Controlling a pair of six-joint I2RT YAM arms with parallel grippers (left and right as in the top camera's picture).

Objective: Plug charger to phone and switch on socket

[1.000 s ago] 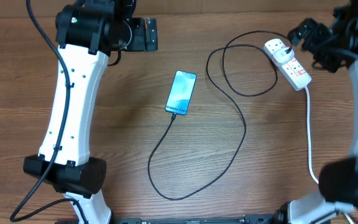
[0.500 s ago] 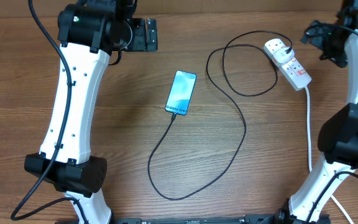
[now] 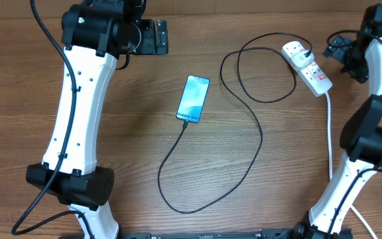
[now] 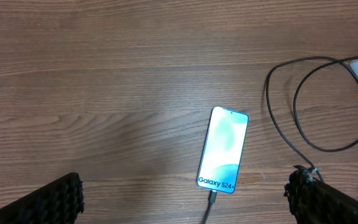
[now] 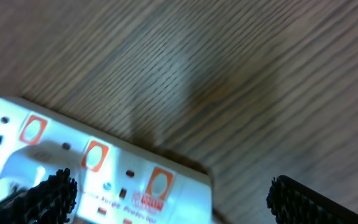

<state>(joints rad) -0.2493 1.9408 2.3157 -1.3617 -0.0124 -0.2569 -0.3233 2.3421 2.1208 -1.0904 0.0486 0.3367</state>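
Phone (image 4: 223,149) reads "Galaxy S24+"; left end effector (image 4: 184,191) and right end effector (image 5: 170,186) spread apart.

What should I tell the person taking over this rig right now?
Left gripper: open, empty, away from the phone.
Right gripper: open, empty, hovering by the socket, not touching it.
Done: the charger looks plugged into the phone's bottom edge, its other end in the socket.
Left: check the socket's switch; whether it is on cannot be read here.
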